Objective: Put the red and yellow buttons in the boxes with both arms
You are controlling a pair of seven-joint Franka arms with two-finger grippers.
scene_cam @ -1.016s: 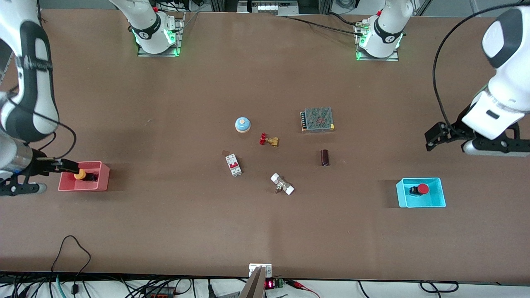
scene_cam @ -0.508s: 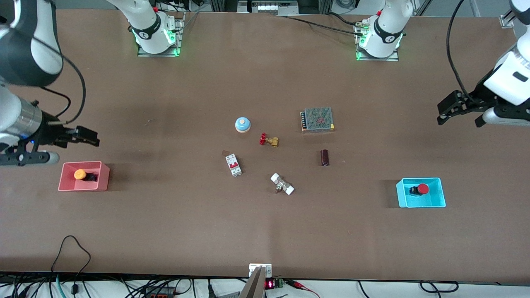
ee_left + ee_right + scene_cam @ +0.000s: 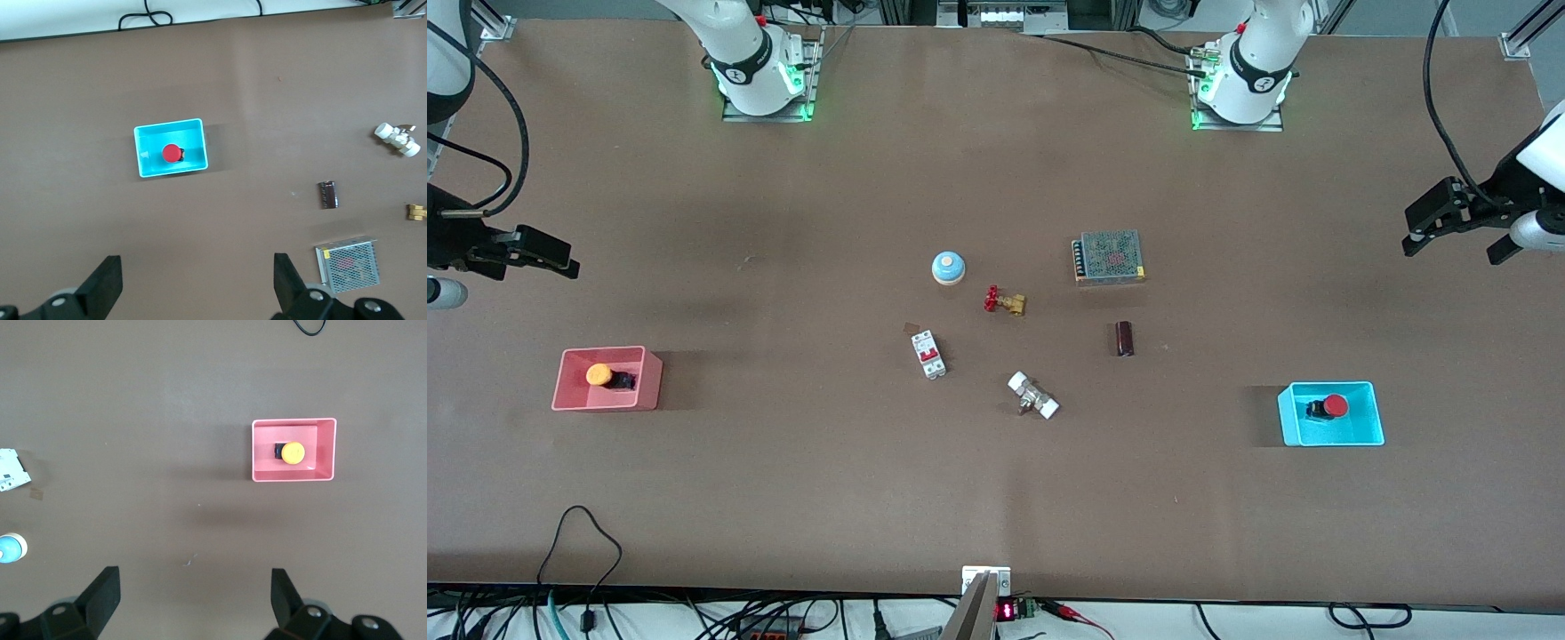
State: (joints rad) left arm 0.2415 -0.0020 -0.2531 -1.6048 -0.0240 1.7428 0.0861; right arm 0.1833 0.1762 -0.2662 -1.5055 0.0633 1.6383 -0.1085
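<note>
The orange-yellow button (image 3: 599, 375) lies in the pink-red box (image 3: 567, 396) at the right arm's end of the table; both show in the right wrist view, button (image 3: 292, 452) in box (image 3: 325, 450). The red button (image 3: 1334, 406) lies in the cyan box (image 3: 1371, 425) at the left arm's end; the left wrist view shows that button (image 3: 172, 153) and box (image 3: 193, 133). My right gripper (image 3: 556, 256) is open and empty, high over bare table. My left gripper (image 3: 1427, 222) is open and empty, high over bare table. Their fingertips frame empty table in the left wrist view (image 3: 197, 280) and right wrist view (image 3: 195, 593).
Mid-table lie a blue-domed bell (image 3: 948, 267), a red-handled brass valve (image 3: 1004, 301), a grey mesh-topped box (image 3: 1109, 256), a dark cylinder (image 3: 1125, 338), a white and red breaker (image 3: 928, 353) and a white fitting (image 3: 1033, 396). Cables run along the table's near edge.
My right gripper let go of the yellow button in the pink-red box, rose and drew back toward the table's edge. My left gripper also rose and drew away from the cyan box.
</note>
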